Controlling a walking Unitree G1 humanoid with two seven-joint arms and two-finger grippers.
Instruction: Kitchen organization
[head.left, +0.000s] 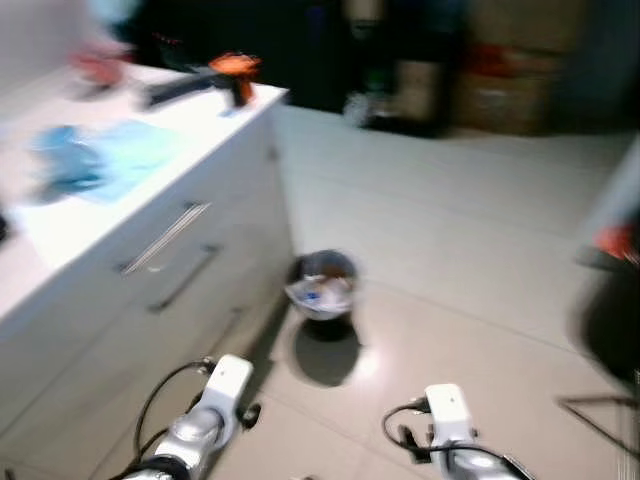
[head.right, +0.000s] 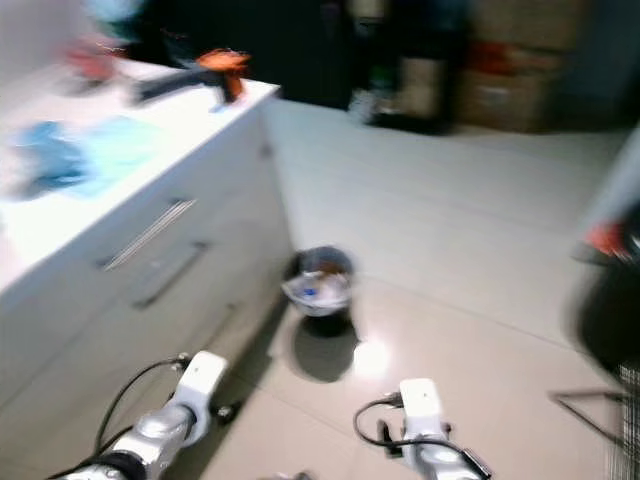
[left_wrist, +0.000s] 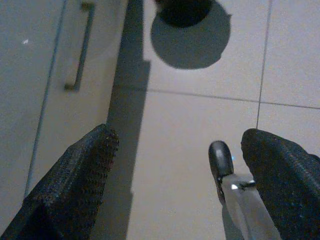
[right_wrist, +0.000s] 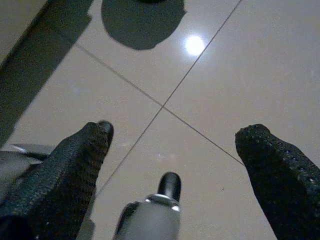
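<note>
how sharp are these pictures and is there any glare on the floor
Both eye views are motion-blurred, worst at the counter and the right edge; the small bin stays readable. Wrist views are sharper but dim. Glare: a bright spot on the tile in the right wrist view, beside the bin's shadow.

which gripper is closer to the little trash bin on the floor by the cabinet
Left, narrowly. The left gripper hangs open beside the cabinet, the bin just ahead of it. The right gripper, also open, hangs over bare tiles further out from the cabinet.
</note>
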